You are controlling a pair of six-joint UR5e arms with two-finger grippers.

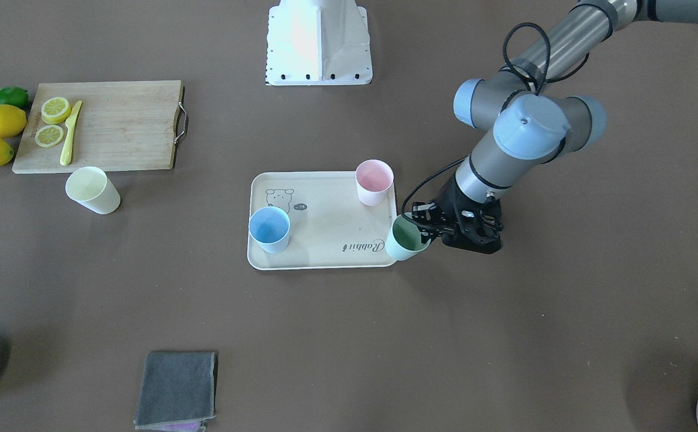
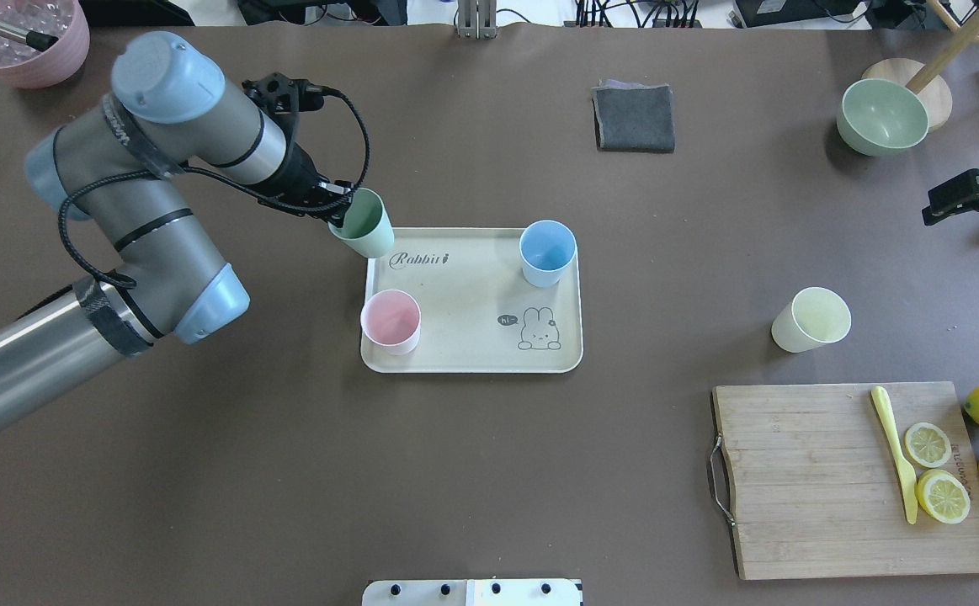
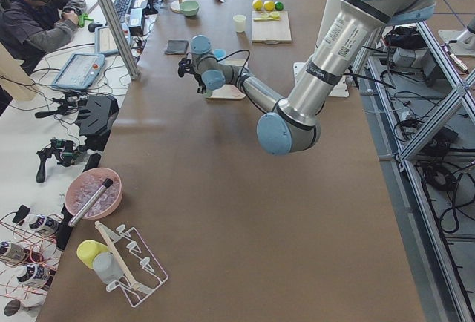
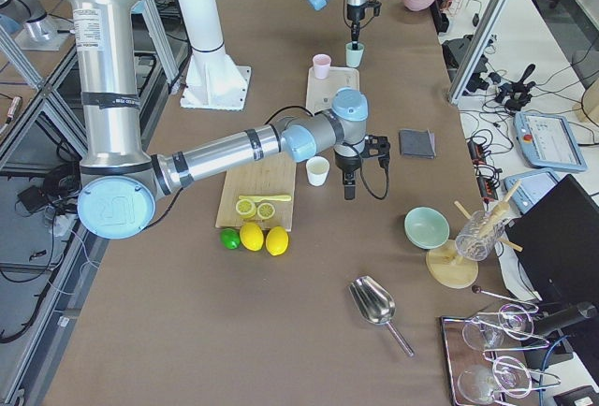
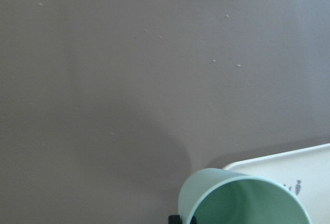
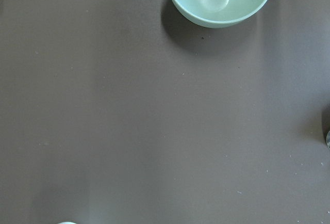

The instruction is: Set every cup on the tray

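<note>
Currently the left gripper [image 2: 339,215] clamps the mint green cup [image 2: 367,229] by its rim. It is mouth-up, long axis near vertical, at a corner of the tray [image 2: 472,295], beside its Rabbit script. I cannot tell the finger state of the right gripper [image 2: 939,206].

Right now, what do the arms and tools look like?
Left arm and right arm: silver-grey tubes, light blue joint caps, black bands. A loose black cable loops past each wrist. Left tool and right tool: black, compact, no legible markings.
</note>
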